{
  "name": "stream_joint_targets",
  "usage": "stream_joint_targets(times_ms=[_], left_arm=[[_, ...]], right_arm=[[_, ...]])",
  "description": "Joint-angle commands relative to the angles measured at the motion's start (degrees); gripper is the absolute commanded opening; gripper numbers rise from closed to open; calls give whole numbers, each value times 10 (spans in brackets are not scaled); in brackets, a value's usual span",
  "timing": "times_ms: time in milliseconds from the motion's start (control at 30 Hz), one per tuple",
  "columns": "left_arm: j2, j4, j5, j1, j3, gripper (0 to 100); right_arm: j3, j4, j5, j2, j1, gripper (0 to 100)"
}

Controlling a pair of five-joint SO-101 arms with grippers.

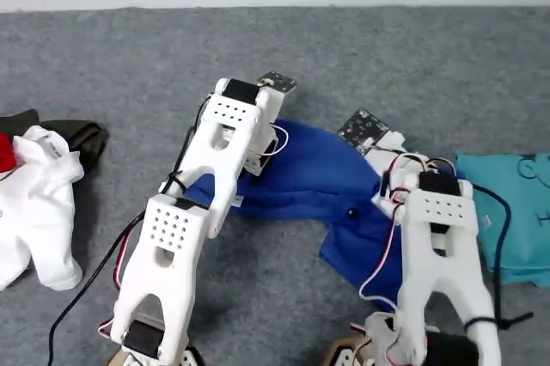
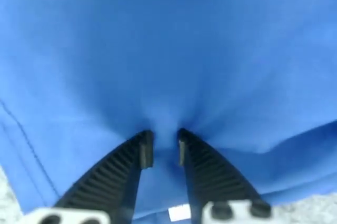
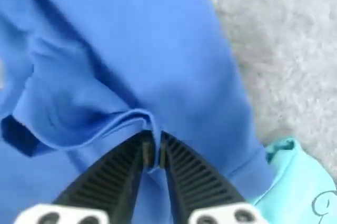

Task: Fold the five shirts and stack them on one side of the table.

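Blue shirt (image 2: 168, 50) pinched by the right hand

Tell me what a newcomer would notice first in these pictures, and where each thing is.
The crumpled blue shirt in the middle of the grey table draws the eye, with both white arms over it. The left gripper is part open on its cloth and the right gripper is shut on a fold of it. A white shirt lies far left in the high view, a teal shirt far right.
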Motion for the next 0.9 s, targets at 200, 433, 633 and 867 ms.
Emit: stream_joint_targets(times_ms=[200, 433, 633, 867], left_arm=[[34, 7, -4, -3, -9, 98], [34, 7, -4, -3, -9, 98], [34, 7, -4, -3, -9, 98], [34, 7, -4, -3, -9, 98]], right_arm=[[-25, -99, -70, 62, 20, 91], [-43, -138, -187, 70, 21, 355], [-148, 109, -202, 43, 3, 372], [-159, 311, -181, 1, -149, 372]])
